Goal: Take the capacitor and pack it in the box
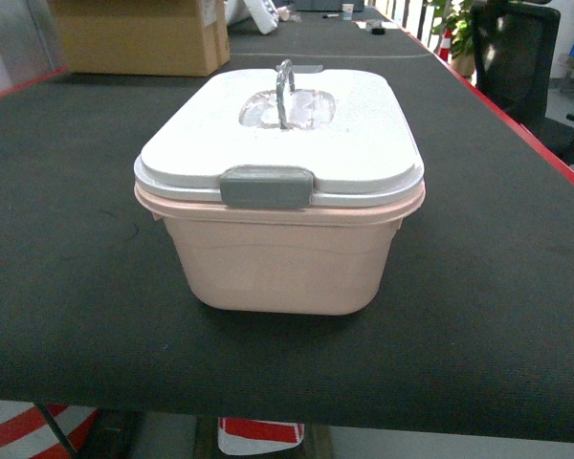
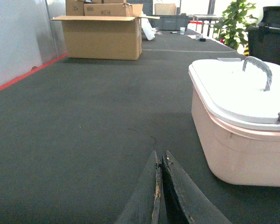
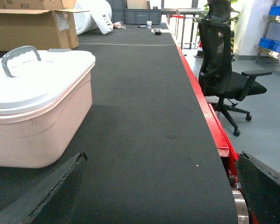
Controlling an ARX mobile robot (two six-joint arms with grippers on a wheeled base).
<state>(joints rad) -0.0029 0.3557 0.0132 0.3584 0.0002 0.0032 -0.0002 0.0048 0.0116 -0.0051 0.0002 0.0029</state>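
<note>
Box [image 1: 279,258] lidded, seemingly latched, on table [image 1: 67,277].

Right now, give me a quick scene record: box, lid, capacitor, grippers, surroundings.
box: pale pink tub, upright on the dark table mat, central in the head view
lid: white lid on, grey latch down at the front, loop handle standing up
capacitor: not visible in any view
left gripper: fingers together, empty, low over the mat, left of the box
right gripper: fingers wide apart, empty, right of the box
background: brown cardboard carton at the far end; black office chair off the table's red edge
</note>
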